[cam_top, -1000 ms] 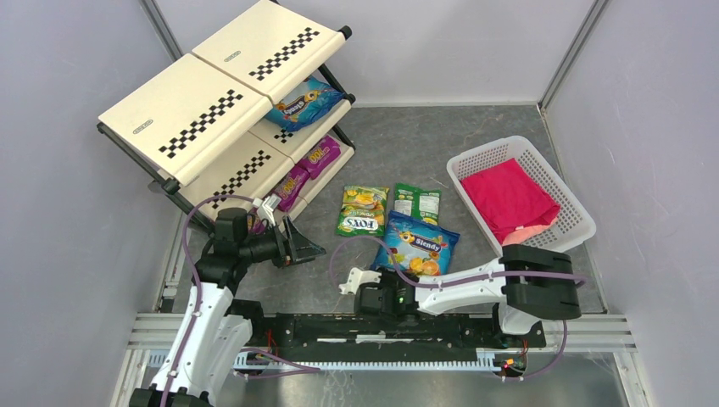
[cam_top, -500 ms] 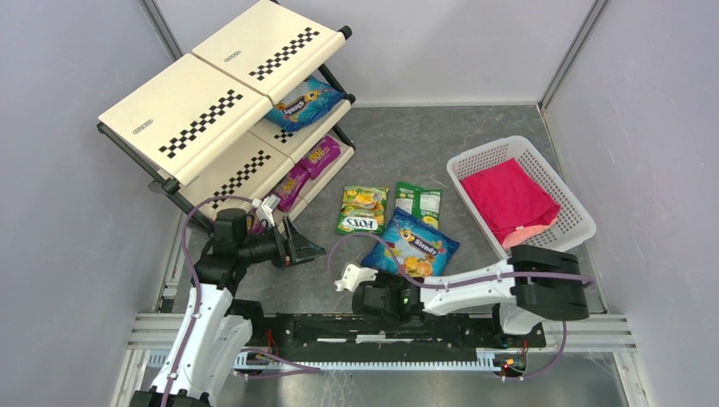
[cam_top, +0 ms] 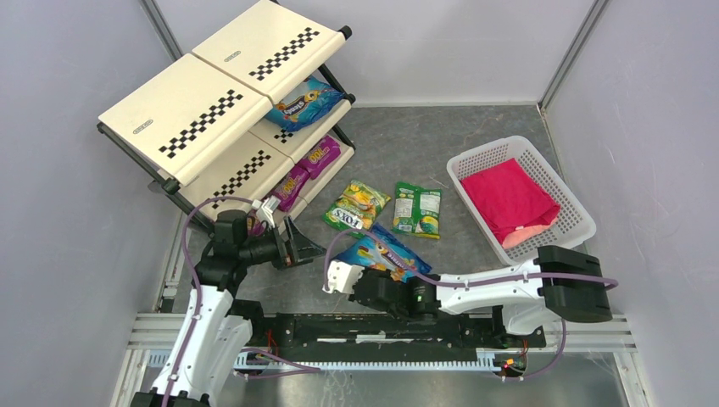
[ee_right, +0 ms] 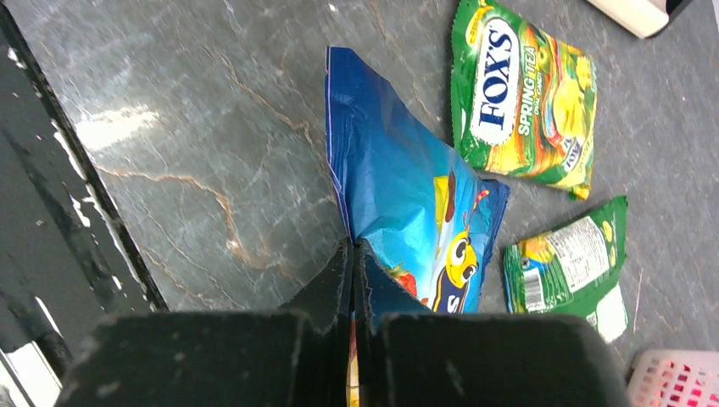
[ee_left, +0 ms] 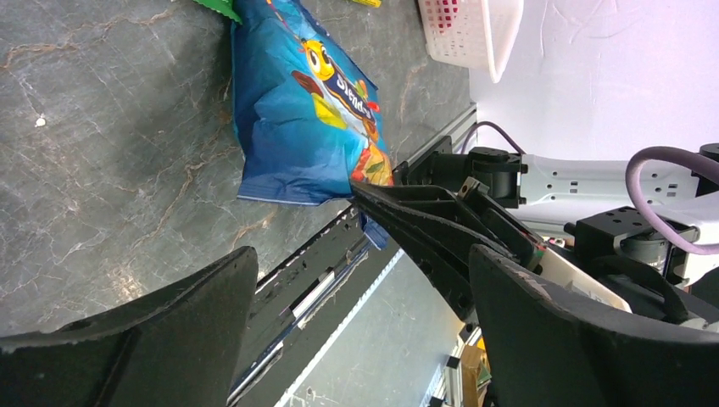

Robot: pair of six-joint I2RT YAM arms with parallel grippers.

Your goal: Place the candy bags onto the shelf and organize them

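Just beyond the glossy blue fruit-print candy bag [cam_top: 383, 252], pinched at its near edge between the closed fingers of the right tool [cam_top: 337, 276]: a glossy green-yellow plastic pouch [cam_top: 356, 206] and a green plastic pouch [cam_top: 418, 209] flat on the grey marbled counter [cam_top: 407, 144], a white lattice basket [cam_top: 555, 180] with a pink-red folded cloth [cam_top: 509, 199] farther right, and the left tool [cam_top: 298, 243], spread wide and empty, between that bag and the slanted cream checkered shelf [cam_top: 195, 114]. Dragged nearer and leftward since a second ago, with the green-yellow pouch knocked askew. All around, pale walls [cam_top: 441, 42].
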